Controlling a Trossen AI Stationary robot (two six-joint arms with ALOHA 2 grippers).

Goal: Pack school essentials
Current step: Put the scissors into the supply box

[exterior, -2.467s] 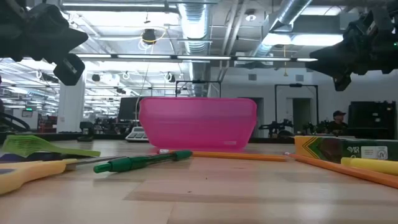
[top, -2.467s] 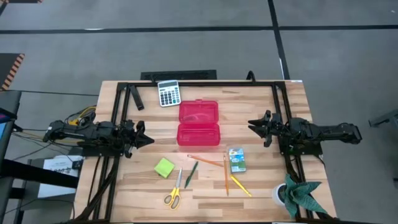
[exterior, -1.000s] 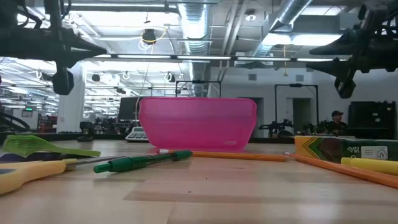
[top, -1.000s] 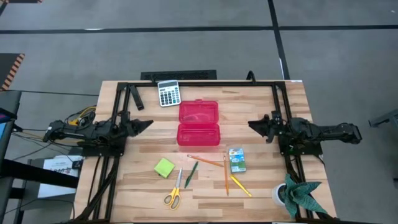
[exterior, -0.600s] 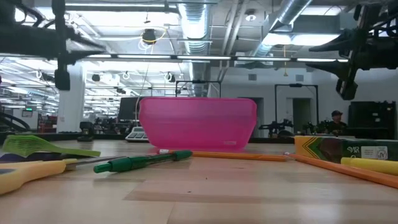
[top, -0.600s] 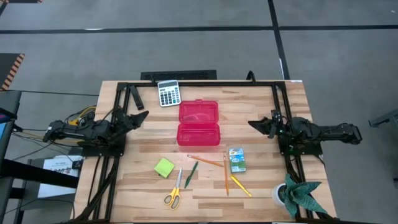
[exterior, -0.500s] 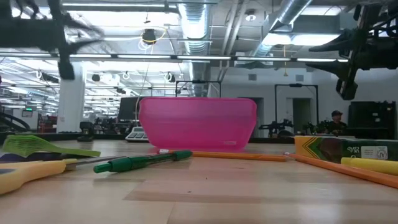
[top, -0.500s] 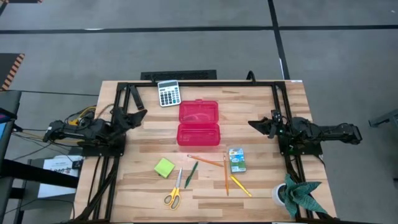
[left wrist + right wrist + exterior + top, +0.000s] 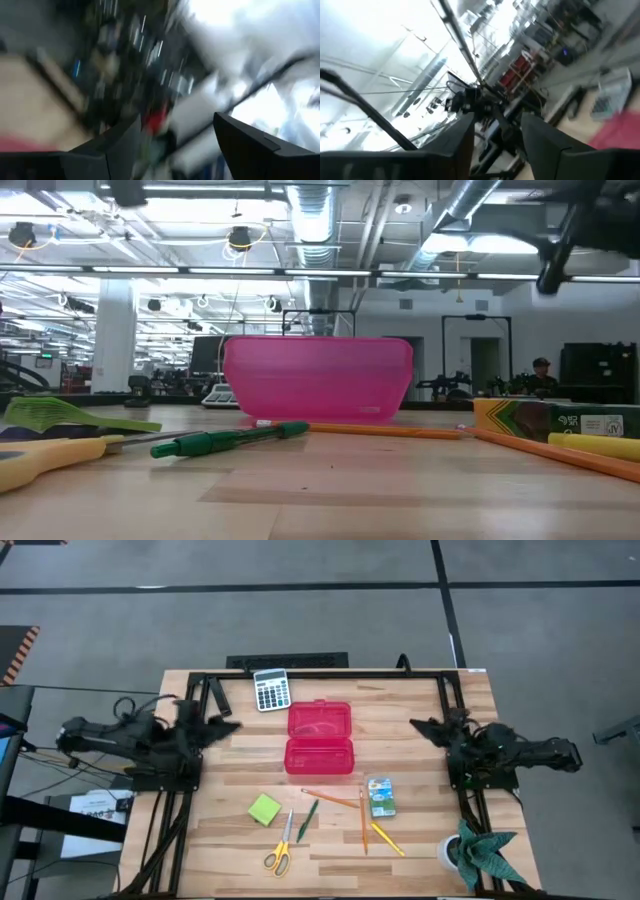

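Note:
The school things lie on the wooden table's near half. They are a lime-green sticky-note pad point(image 9: 264, 809), yellow-handled scissors point(image 9: 280, 847), a dark green pen point(image 9: 307, 820), orange and yellow pencils point(image 9: 366, 827) and a small green-blue carton point(image 9: 380, 797). The pen point(image 9: 230, 440) and carton point(image 9: 560, 420) also show in the low view. My left gripper point(image 9: 225, 725) is open and empty, raised at the table's left side. My right gripper point(image 9: 420, 727) is open and empty, raised at the right side. Both wrist views look out over the room, with the fingers apart point(image 9: 175, 150) point(image 9: 497, 145).
A red translucent case point(image 9: 319, 738) lies open in the table's middle, and it also shows in the low view point(image 9: 318, 378). A grey-white calculator point(image 9: 271, 690) lies behind it at the far edge. A dark green cloth and a white cup point(image 9: 478, 852) sit at the near right corner. Black frame rails run along both sides.
Both grippers have risen and tipped upward, leaving most of the low view. My left gripper has also moved a little toward the table's far side. My right gripper has moved a little toward the right edge. The things on the table have not moved.

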